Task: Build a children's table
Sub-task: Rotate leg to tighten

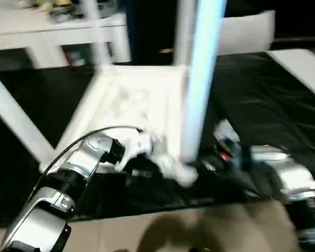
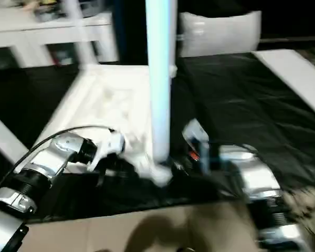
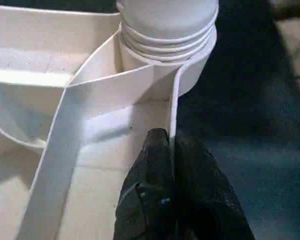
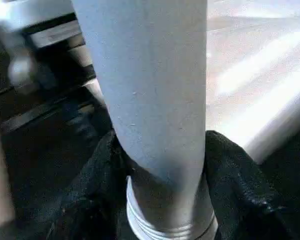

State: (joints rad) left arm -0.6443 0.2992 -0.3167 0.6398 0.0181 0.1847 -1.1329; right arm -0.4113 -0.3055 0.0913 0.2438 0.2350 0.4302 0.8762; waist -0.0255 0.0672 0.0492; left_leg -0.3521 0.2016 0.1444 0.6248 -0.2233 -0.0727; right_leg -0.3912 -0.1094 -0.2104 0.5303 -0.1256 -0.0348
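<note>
Table top [image 1: 131, 100] inverted on counter [image 2: 241, 105]: four legs standing, near-corner leg [image 2: 160, 79] clasped by right end effector [image 4: 160, 200], left end effector [image 3: 172, 165] pinching top's rim.

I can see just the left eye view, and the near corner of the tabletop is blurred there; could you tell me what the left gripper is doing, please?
Observer: The left gripper is shut on the thin side wall of the tabletop, one finger inside the rim and one outside.
Operator: Thank you. Is the near leg fully seated?
Observer: In the left wrist view the leg stands in the corner socket, with several thread ridges above the socket's rim.
Operator: And the right gripper?
Observer: The right gripper has a black finger on each side of that leg, low on the tube, just above the threads.
</note>
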